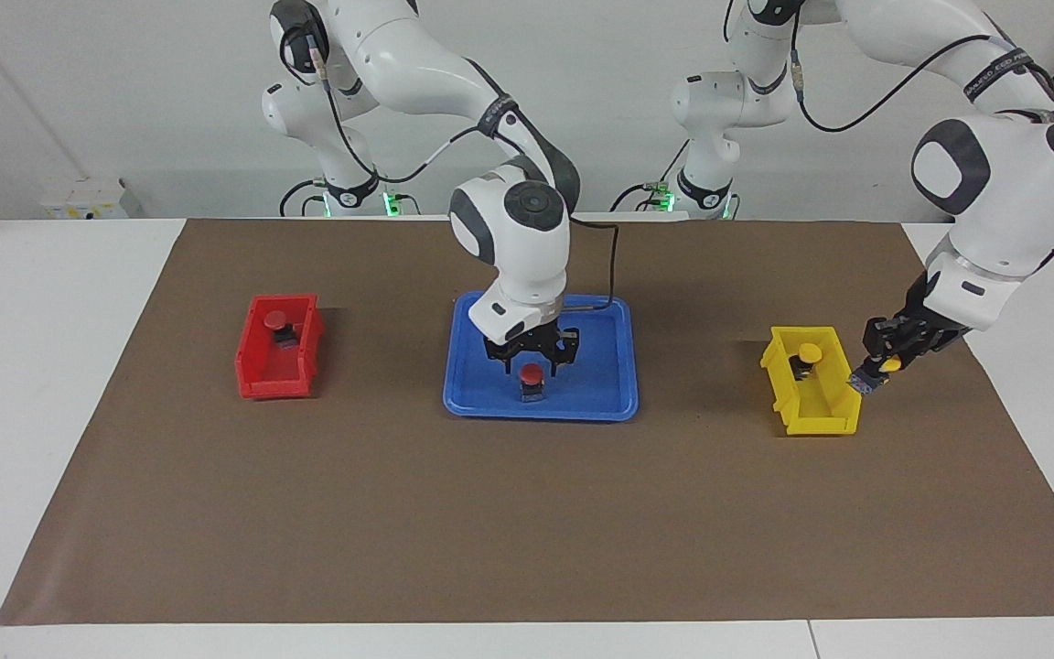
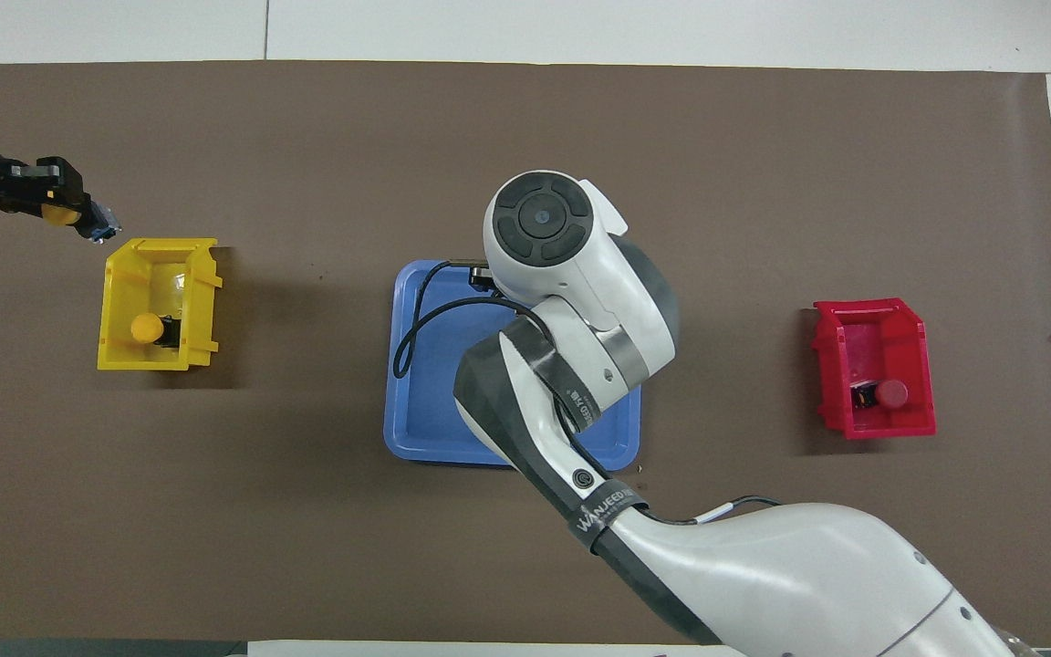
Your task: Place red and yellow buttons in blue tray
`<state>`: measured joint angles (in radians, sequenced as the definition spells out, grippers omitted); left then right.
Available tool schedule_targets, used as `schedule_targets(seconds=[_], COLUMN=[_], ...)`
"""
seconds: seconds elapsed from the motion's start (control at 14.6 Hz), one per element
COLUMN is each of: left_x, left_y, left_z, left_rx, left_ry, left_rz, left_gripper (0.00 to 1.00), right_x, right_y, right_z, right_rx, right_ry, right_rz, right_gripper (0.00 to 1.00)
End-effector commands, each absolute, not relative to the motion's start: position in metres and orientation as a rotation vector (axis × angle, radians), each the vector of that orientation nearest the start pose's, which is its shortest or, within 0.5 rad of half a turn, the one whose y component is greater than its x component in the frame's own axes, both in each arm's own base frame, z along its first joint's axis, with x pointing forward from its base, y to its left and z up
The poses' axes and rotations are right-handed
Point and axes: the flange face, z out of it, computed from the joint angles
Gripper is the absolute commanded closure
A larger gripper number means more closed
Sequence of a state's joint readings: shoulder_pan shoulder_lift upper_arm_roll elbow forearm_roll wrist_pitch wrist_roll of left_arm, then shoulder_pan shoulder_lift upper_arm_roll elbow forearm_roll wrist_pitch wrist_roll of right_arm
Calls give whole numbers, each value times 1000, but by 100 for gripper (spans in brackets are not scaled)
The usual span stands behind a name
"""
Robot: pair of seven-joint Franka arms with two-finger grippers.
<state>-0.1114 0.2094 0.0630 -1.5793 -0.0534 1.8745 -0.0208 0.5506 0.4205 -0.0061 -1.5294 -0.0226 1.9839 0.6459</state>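
A red button stands on the blue tray. My right gripper hangs just above it, open, with its fingers spread to either side and off the cap. My left gripper is raised by the rim of the yellow bin, shut on a yellow button; the overhead view shows that yellow button in the left gripper. A second yellow button lies in the yellow bin. Another red button lies in the red bin. In the overhead view my right arm hides the tray's red button.
The tray sits mid-table on a brown mat, with the red bin toward the right arm's end and the yellow bin toward the left arm's end. A black cable from the right arm loops over the tray.
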Motion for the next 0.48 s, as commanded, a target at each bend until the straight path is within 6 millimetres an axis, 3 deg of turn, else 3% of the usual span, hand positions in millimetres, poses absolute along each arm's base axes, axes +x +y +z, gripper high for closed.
schedule_targets(seconds=[0.0,0.07,0.21,0.41], left_x=[637,634,625,615], left_y=[-129,-162,-233,-309], left_z=[523,516,491,456], left_rx=[-3218,-3251,-3265,-3265], left_ry=[-11,-93,-103,-187], left_rz=[-212,-203,-139,-133], left_gripper=[99,99,99,99], right_x=[573,565,541,497], right_y=[247,203,139,60], right_z=[466,473,485,466], right_rx=[-3161,-3160,-3154,-3148], right_ry=[81,39,-77,-142], right_rz=[14,23,30,45], right_gripper=[23,23,23,23])
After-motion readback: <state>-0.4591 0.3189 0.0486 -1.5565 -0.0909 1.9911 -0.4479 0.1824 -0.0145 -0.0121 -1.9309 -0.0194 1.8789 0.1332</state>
